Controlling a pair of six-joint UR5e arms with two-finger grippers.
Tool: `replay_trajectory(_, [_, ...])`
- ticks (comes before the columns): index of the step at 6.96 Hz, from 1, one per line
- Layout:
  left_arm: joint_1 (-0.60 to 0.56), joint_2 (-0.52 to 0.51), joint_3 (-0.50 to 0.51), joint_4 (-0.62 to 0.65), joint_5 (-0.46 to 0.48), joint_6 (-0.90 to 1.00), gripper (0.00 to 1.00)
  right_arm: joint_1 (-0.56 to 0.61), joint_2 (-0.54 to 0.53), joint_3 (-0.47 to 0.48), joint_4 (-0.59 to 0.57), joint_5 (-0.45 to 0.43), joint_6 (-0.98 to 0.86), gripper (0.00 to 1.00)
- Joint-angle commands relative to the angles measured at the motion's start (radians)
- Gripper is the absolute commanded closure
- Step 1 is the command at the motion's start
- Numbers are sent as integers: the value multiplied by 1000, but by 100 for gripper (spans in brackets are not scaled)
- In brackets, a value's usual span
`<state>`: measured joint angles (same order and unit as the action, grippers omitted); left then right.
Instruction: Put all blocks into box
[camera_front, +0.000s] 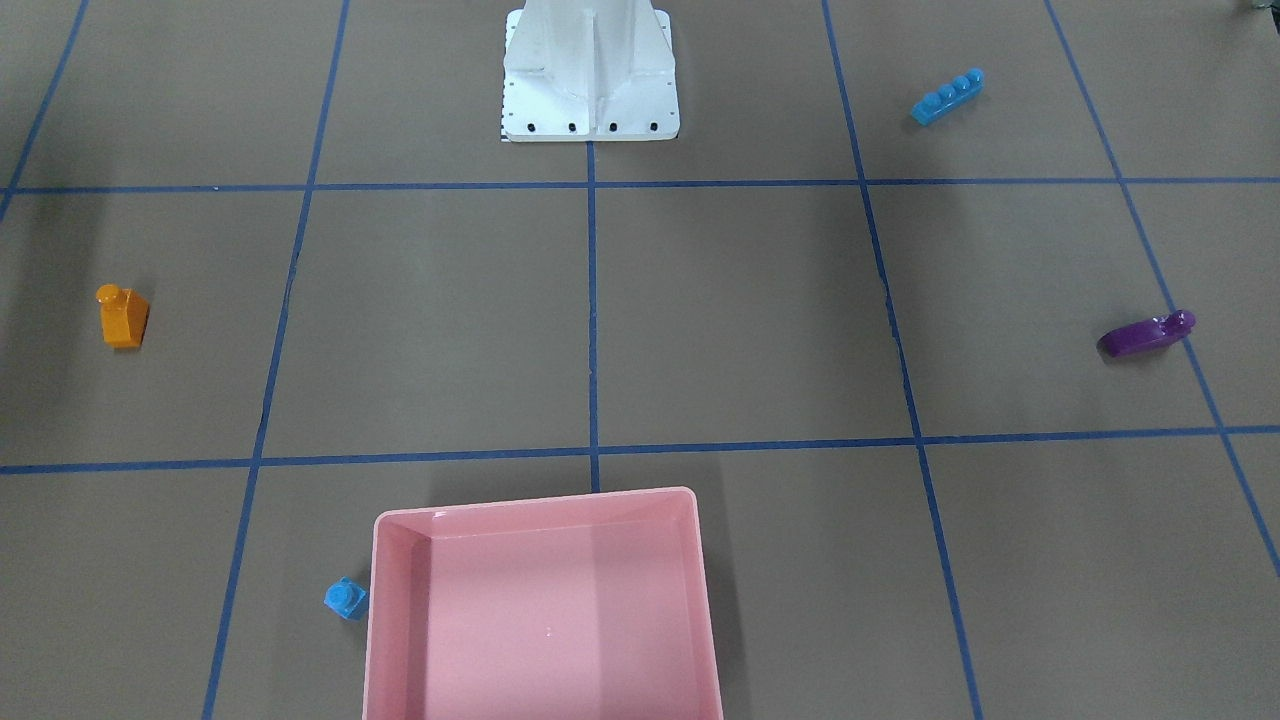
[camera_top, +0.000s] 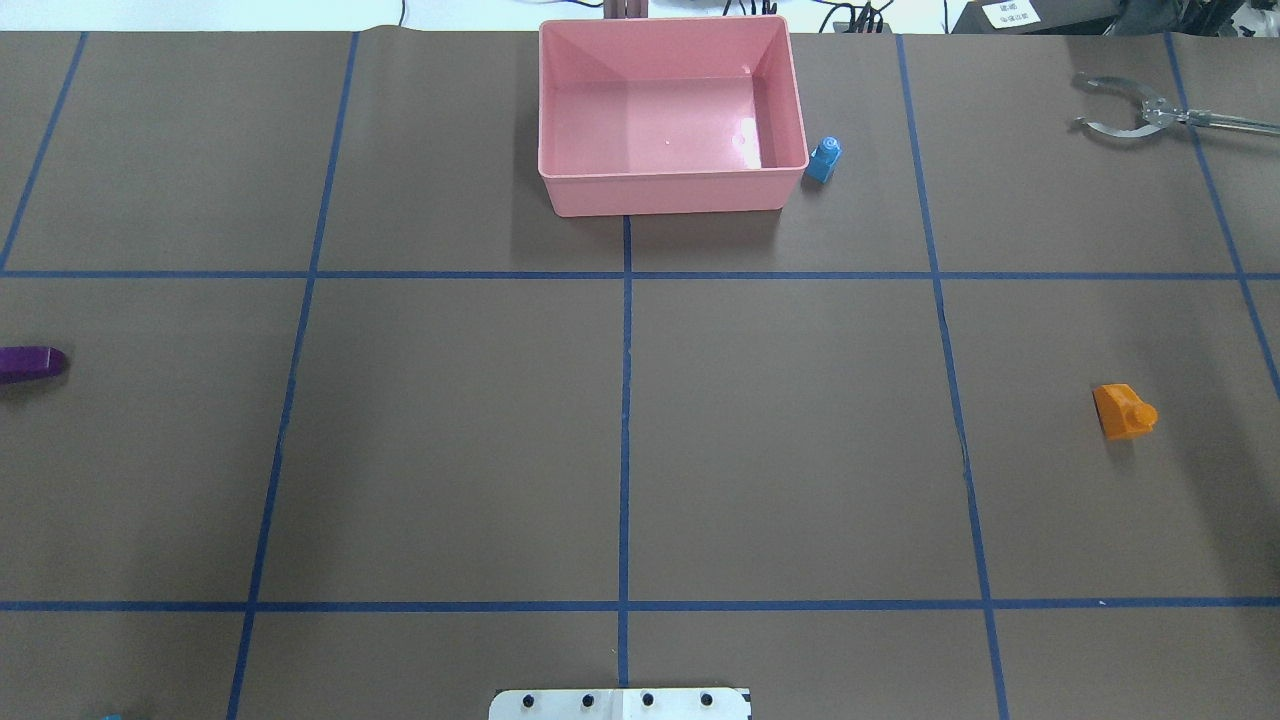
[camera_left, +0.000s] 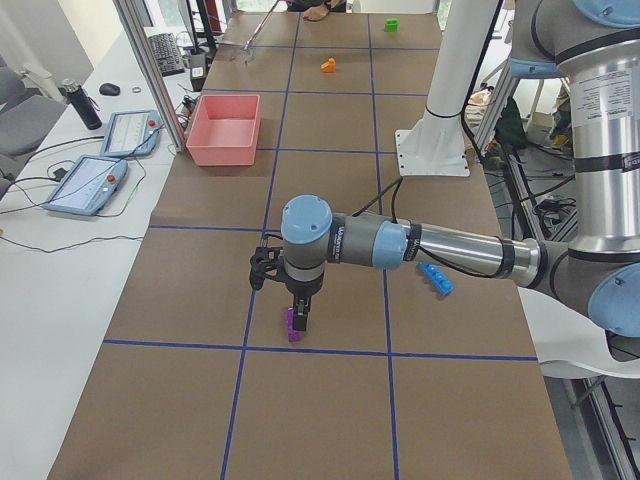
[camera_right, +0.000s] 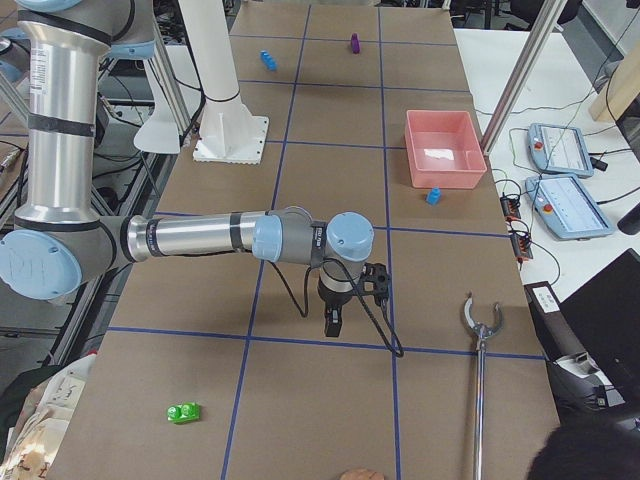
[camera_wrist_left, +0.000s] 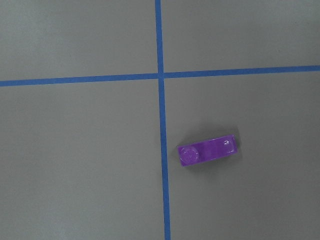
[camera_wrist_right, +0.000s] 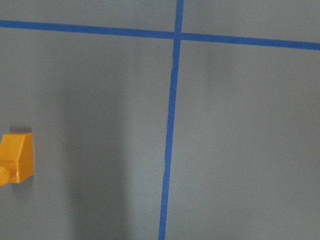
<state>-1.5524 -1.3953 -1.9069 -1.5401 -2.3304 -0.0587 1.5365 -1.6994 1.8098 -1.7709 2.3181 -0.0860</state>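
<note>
The pink box (camera_front: 535, 505) (camera_top: 670, 195) is empty. A small light-blue block (camera_front: 346, 599) (camera_top: 823, 160) stands against its outer side. The orange sloped block (camera_front: 122, 316) (camera_top: 1124, 411) (camera_wrist_right: 16, 158) lies at the robot's right. The purple sloped block (camera_front: 1146, 335) (camera_top: 32, 362) (camera_wrist_left: 207, 150) lies at its left, the long blue block (camera_front: 947, 97) (camera_left: 435, 279) nearer the base. A green block (camera_right: 183, 411) lies at the right end. My left gripper (camera_left: 300, 320) hangs high over the purple block. My right gripper (camera_right: 333, 322) hangs low over the table. I cannot tell whether either is open.
The white robot base (camera_front: 590, 80) (camera_top: 620, 703) stands at the table's middle near edge. A metal grabber tool (camera_top: 1130, 110) (camera_right: 480, 330) lies at the far right corner. Control tablets (camera_left: 100, 170) lie beside the table past the box.
</note>
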Motion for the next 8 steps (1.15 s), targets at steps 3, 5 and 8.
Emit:
replay_trajectory(3, [26, 2, 2, -5, 0, 5, 0, -12, 1, -101, 152, 35, 3, 0])
replay_trajectory(5, [34, 9, 2, -6, -1, 8, 0, -13, 1, -101, 154, 37, 3, 0])
replay_trajectory(8, [52, 1, 2, -27, -18, 8, 0, -27, 1, -99, 156, 40, 3, 0])
